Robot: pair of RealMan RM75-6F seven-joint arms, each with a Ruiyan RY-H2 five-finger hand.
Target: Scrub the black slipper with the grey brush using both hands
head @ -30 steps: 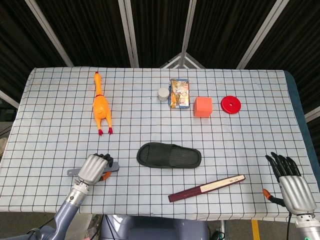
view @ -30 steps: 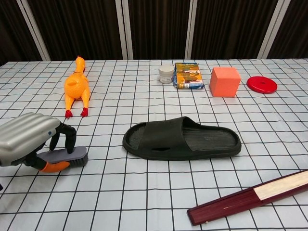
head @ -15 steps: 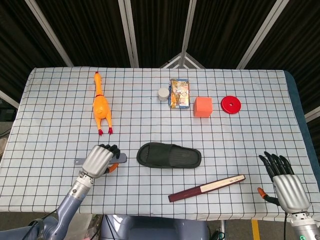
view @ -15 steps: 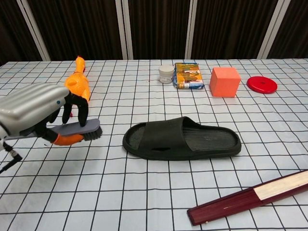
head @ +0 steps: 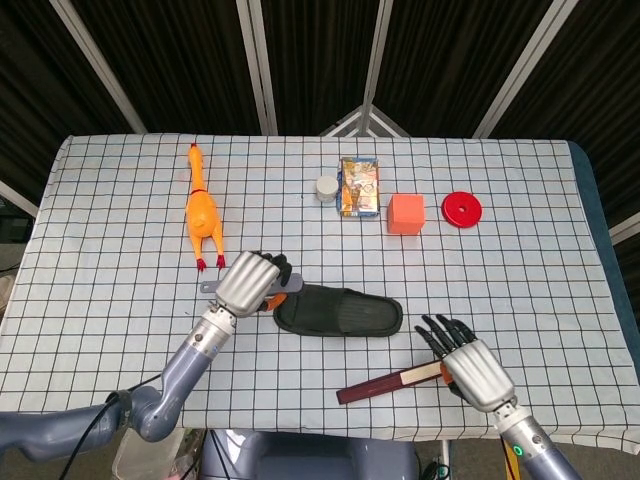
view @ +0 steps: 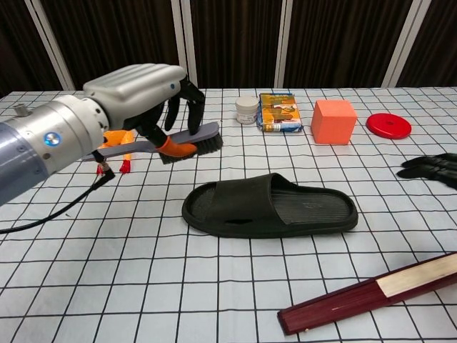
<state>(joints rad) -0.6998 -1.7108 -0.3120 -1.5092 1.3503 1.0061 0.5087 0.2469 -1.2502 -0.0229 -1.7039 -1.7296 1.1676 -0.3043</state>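
Silver ribbed metal back on the left hand [view: 136, 89], black fingers [view: 191, 100], orange thumb pad beneath. Behind it, grey-blue forearm, blue round mark, thin black cable trailing. Right hand [head: 468, 362] matching: silver shell, black fingers [head: 440, 333].

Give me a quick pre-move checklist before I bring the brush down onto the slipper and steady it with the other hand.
1. Brush held: ok. The left hand grips the grey brush off the table.
2. Bristles facing down: ok, as far as the chest view shows.
3. Brush over the slipper: not ok. It hangs above and just left of the black slipper, near its toe end.
4. Slipper steadied: not ok. The right hand is open, fingers apart, and short of the slipper.
5. Right hand's path: cannot tell. The folded fan lies right at that hand; contact is unclear.
6. Slipper flat, sole down: ok.
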